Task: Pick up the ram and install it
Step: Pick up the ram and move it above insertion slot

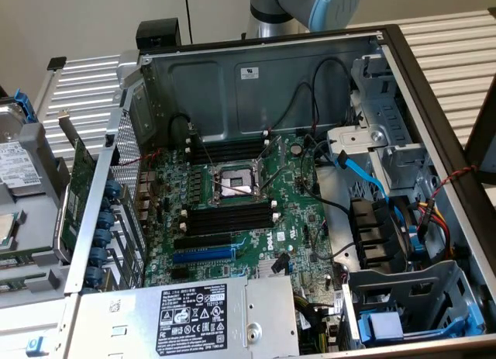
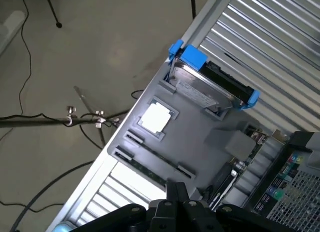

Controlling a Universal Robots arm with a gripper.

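At the exterior view's left, a grey plastic parts tray (image 1: 31, 293) sat on the slatted metal worktop (image 1: 85, 72). It carried a silver hard drive (image 1: 15, 165) in a blue caddy.

In the wrist view, the ram (image 2: 147, 169), a long narrow green circuit-board stick, lay flat in a slot of that tray. It was below the black gripper (image 2: 176, 199) and apart from it. Of the things on the tray it was the one nearest the gripper. A square pale processor (image 2: 156, 117) lay farther off, and the hard drive farther still. Whether the gripper was apart or together could not be told.

At the left in the exterior view, a wide green expansion card (image 1: 76, 192) stood on edge beside the open grey metal computer case (image 1: 256, 72). Inside the case lay a green motherboard (image 1: 298, 212) with long black memory slots (image 1: 229, 218) ending in white clips. These were well apart from the ram. The grey-and-blue robot arm (image 1: 310, 6) rose behind the case's rear wall.
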